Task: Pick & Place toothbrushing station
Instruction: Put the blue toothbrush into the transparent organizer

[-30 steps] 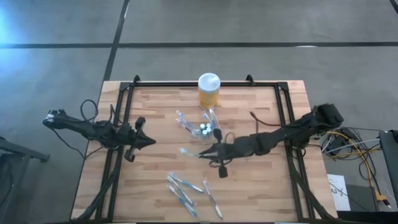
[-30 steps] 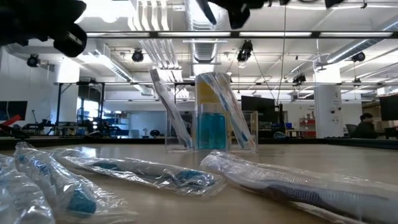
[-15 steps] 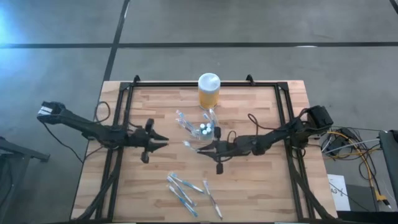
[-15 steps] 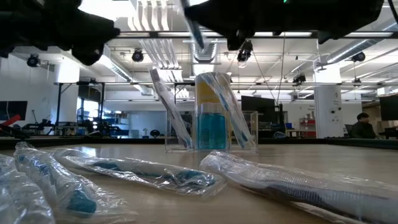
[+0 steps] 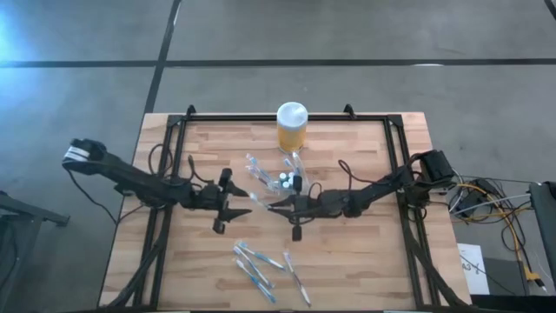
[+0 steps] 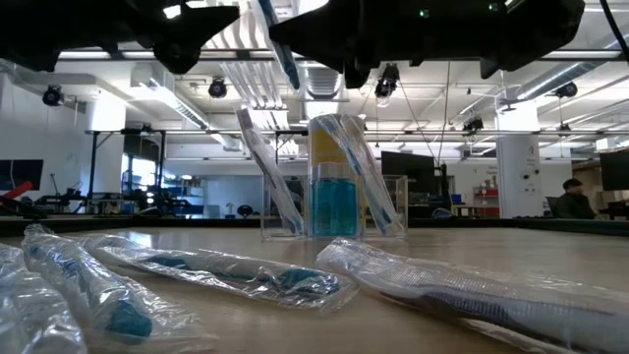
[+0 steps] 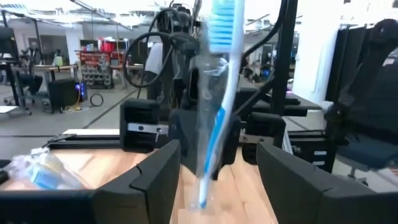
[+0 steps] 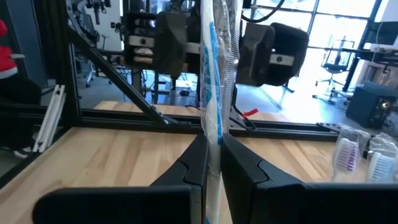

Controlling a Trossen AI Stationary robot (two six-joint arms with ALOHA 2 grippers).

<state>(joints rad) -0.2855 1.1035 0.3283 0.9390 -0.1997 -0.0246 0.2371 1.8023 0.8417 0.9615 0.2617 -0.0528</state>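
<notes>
Clear-plastic toothbrushing station (image 6: 332,187) stands upright; its toothbrushes (image 6: 263,172) lean outward.

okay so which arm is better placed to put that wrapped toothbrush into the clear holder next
Probably the right. The right gripper is shut on the wrapped toothbrush and is raised in front of the clear holder. The left gripper is open, facing the brush, empty, and farther from the holder.

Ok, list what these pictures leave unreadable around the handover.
- High view: the clear toothbrushing station is too small to count its slots.
- Low view: both tools are cut off by the top edge.
- Left wrist view: the wrapped toothbrush hides part of the right tool behind it.
- Right wrist view: the toothbrush's head is cut off above.
</notes>
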